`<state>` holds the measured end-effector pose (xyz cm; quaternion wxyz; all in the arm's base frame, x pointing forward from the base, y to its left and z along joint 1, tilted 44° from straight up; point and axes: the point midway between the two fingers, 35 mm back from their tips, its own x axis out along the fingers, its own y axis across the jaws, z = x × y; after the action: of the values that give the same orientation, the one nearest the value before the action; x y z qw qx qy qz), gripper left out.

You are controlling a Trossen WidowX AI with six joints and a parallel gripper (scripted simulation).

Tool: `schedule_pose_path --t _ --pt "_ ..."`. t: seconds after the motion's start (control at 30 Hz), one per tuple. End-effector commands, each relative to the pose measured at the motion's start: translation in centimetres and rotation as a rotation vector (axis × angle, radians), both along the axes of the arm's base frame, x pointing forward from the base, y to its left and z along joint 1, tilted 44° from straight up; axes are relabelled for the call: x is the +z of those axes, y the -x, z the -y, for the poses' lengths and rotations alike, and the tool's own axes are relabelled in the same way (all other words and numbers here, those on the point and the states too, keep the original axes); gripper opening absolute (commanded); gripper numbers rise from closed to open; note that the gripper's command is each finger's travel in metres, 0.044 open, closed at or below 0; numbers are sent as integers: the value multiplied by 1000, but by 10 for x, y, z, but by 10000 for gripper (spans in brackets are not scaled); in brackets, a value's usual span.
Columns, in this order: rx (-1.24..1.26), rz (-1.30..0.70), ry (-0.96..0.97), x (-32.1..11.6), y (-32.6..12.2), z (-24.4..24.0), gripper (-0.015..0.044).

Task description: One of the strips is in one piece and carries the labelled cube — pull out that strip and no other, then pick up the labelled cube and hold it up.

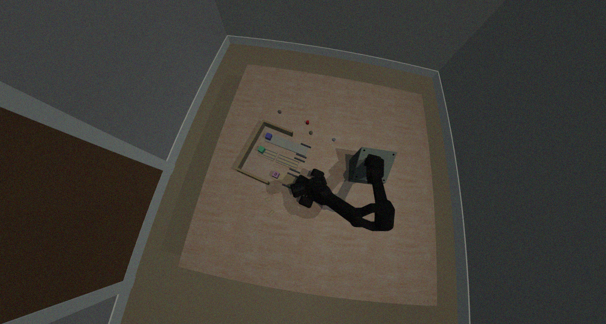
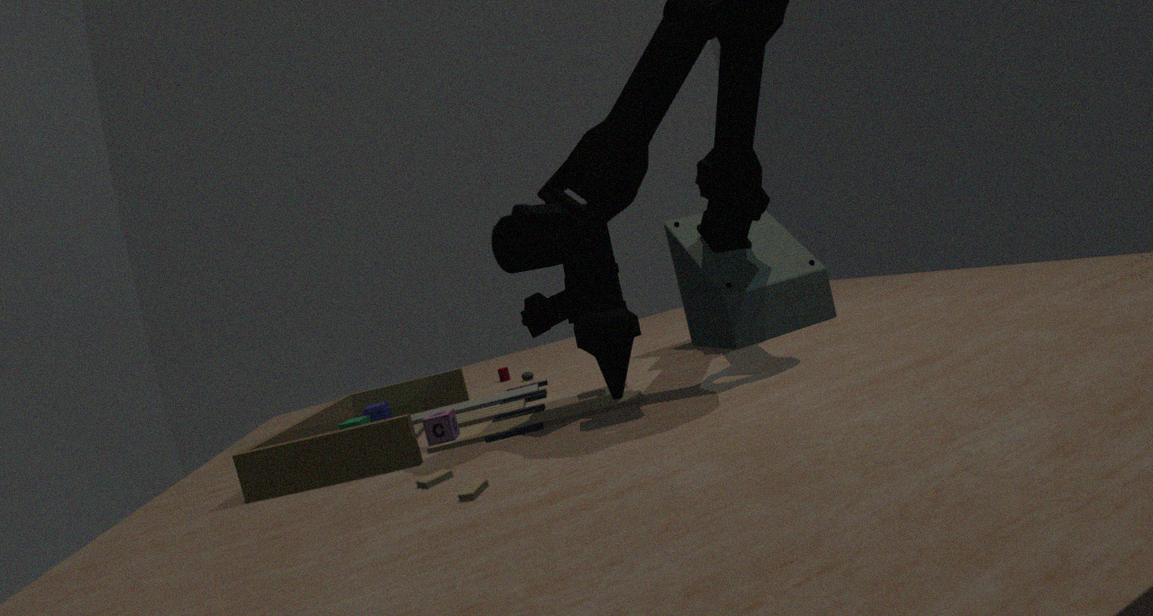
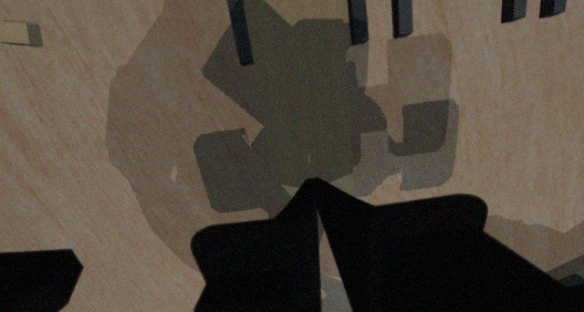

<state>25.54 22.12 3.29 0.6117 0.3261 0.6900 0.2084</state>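
Note:
My gripper (image 2: 617, 394) (image 3: 312, 183) is shut and empty. Its tips point down at the near end of a pale yellow strip (image 3: 306, 2) (image 1: 288, 178); I cannot tell whether they touch it. The pink labelled cube (image 1: 275, 174) (image 2: 440, 428) sits at the strip's far end, by the open side of the walled frame. A second yellow strip (image 1: 287, 160) with dark lines has a gap across it, and a green cube (image 1: 261, 149) (image 2: 354, 422) is at its far end. A grey-blue strip (image 1: 283, 143) has a blue cube (image 1: 268, 136) (image 2: 376, 411) at its far end.
Low walls (image 1: 254, 175) (image 2: 330, 461) enclose three sides around the cubes. Dark rails (image 3: 238, 25) (image 3: 358, 15) flank the strips. Small angled pieces (image 2: 435, 478) (image 2: 473, 491) lie outside the wall. A red cylinder (image 1: 307, 121) (image 2: 503, 374) and small grey objects lie beyond the strips.

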Motion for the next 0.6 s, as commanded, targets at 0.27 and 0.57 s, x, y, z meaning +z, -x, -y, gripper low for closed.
schedule_pose_path --t 0.27,0.57 --pt "15 -23 3 -1 28 -4 0" --pt "15 -24 3 1 40 -4 0"
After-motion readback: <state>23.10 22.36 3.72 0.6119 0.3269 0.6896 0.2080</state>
